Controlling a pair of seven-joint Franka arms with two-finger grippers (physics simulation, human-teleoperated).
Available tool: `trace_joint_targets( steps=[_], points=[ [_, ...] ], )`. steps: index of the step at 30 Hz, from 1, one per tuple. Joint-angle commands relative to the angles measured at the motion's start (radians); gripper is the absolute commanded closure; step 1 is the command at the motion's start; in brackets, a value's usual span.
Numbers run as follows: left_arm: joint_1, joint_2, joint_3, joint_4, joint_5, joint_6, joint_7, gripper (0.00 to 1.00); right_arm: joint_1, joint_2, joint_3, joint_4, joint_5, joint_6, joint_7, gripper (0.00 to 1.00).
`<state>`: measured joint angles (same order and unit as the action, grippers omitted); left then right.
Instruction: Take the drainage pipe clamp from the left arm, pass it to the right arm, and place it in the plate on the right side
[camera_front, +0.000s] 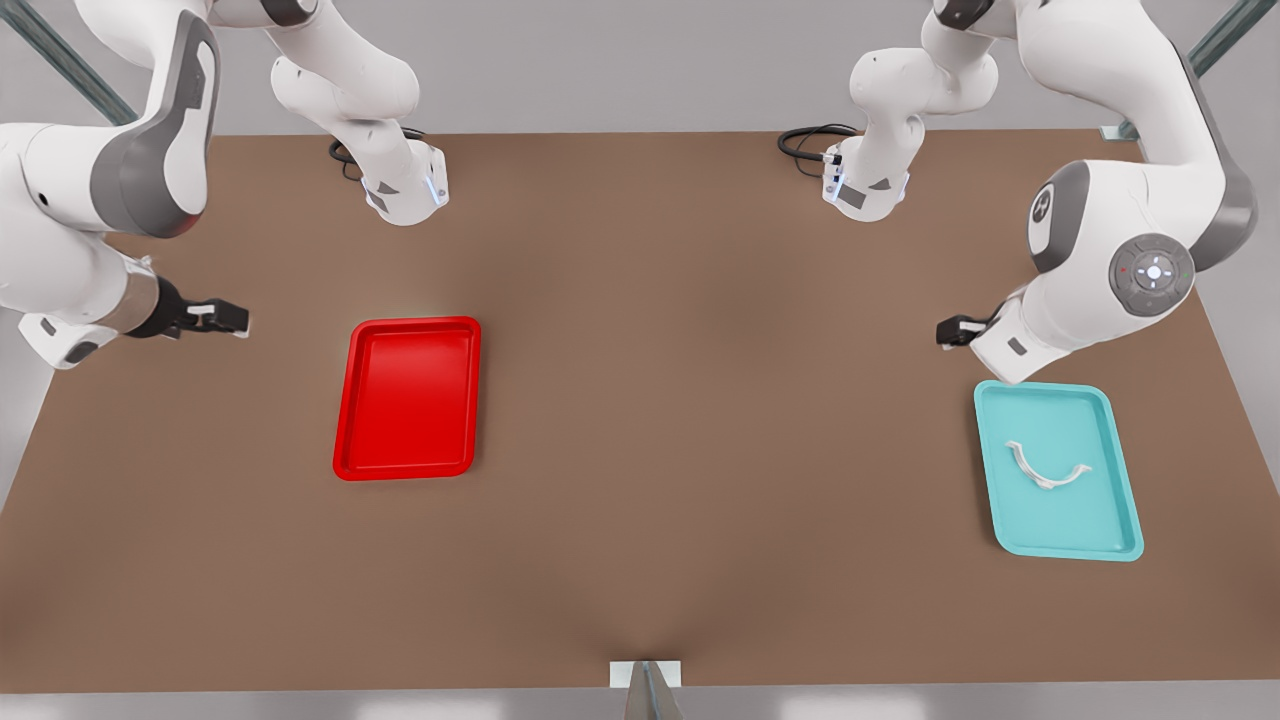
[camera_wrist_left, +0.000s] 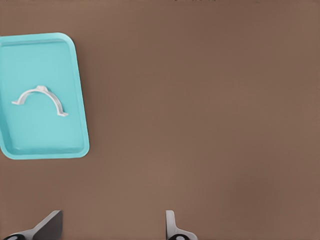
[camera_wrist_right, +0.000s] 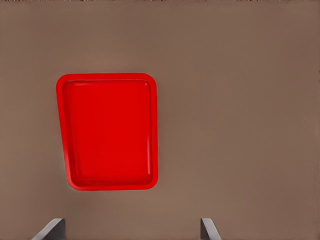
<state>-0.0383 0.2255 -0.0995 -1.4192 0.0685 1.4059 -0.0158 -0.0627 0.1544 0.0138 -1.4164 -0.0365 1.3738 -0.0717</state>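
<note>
The drainage pipe clamp (camera_front: 1045, 470) (camera_wrist_left: 42, 97), a thin white C-shaped arc, lies flat inside a teal tray (camera_front: 1090, 520) (camera_wrist_left: 45, 140) at the front view's right. My left gripper (camera_front: 950, 330) (camera_wrist_left: 112, 226) hovers open just behind that tray, apart from the clamp, with nothing between its fingers. The plate (camera_front: 410, 400) (camera_wrist_right: 107, 135), a bright red rectangular tray, sits bare at the front view's left. Left of the plate in the front view, my right gripper (camera_front: 235, 318) (camera_wrist_right: 131, 227) hangs above the table, open and holding nothing.
Both arm bases (camera_front: 405, 190) (camera_front: 865, 190) stand at the back of the brown table (camera_front: 700, 400), each with a black cable (camera_front: 815, 140) beside it. A small white-and-grey fixture (camera_front: 645, 680) sits at the middle of the front edge.
</note>
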Motion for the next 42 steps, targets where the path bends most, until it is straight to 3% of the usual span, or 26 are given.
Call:
trace_joint_targets(
  steps=[1, 4, 6, 8, 10, 11, 17, 23, 37, 38, 39, 41, 42],
  points=[
    [0.0, 0.0, 0.0, 0.0, 0.001, 0.019, 0.013, 0.0, 0.001, -0.001, 0.0, 0.001, -0.006, 0.031, 0.01, 0.0],
    [0.034, 0.123, 0.01, -0.004, -0.041, 0.192, 0.257, 0.0, 0.012, -0.001, 0.0, -0.001, -0.013, 0.033, 0.01, 0.0],
    [0.17, 0.29, 0.01, 0.002, -0.052, 0.361, 0.607, 0.0, 0.012, 0.001, 0.002, -0.003, -0.011, 0.033, 0.01, 0.0],
    [0.25, 0.373, 0.01, 0.002, -0.052, 0.418, 0.74, 0.0, 0.012, 0.001, 0.002, -0.004, -0.011, 0.031, 0.01, 0.0],
    [0.29, 0.433, 0.02, -0.003, -0.049, 0.533, 1.107, 0.0, 0.012, 0.001, 0.002, -0.006, -0.011, 0.027, 0.006, 0.0],
    [0.324, 0.48, 0.033, -0.003, -0.061, 0.634, 1.471, 0.0, 0.012, 0.001, 0.002, -0.007, -0.011, 0.025, 0.004, 0.0],
    [0.322, 0.518, 0.124, -0.024, -0.118, 0.692, 2.025, 0.0, 0.012, 0.001, 0.0, -0.01, -0.013, 0.022, 0.001, 0.0],
    [0.322, 0.592, 0.168, -0.007, -0.113, 0.854, 2.268, 0.0, 0.018, 0.001, 0.0, -0.013, -0.013, 0.021, 0.001, 0.0],
    [0.36, 0.672, 0.207, 0.003, -0.122, 0.854, 2.012, 0.01, 0.021, 0.005, 0.0, -0.013, -0.013, 0.011, -0.003, 0.0],
    [0.362, 0.669, 0.207, 0.003, -0.151, 0.849, 2.007, 0.28, 0.023, 0.005, 0.002, -0.013, -0.013, 0.011, -0.003, 0.0],
    [0.364, 0.666, 0.207, 0.003, -0.153, 0.844, 2.002, 0.46, 0.024, 0.007, 0.002, -0.012, -0.013, 0.011, -0.003, 0.0],
    [0.362, 0.664, 0.207, 0.003, -0.151, 0.838, 1.955, 0.66, 0.029, 0.007, 0.002, -0.012, -0.013, 0.011, -0.003, 0.0],
    [0.362, 0.664, 0.207, 0.003, -0.151, 0.838, 1.949, 0.66, 0.029, 0.007, 0.002, -0.012, -0.013, 0.011, -0.003, 0.0]
  ],
)
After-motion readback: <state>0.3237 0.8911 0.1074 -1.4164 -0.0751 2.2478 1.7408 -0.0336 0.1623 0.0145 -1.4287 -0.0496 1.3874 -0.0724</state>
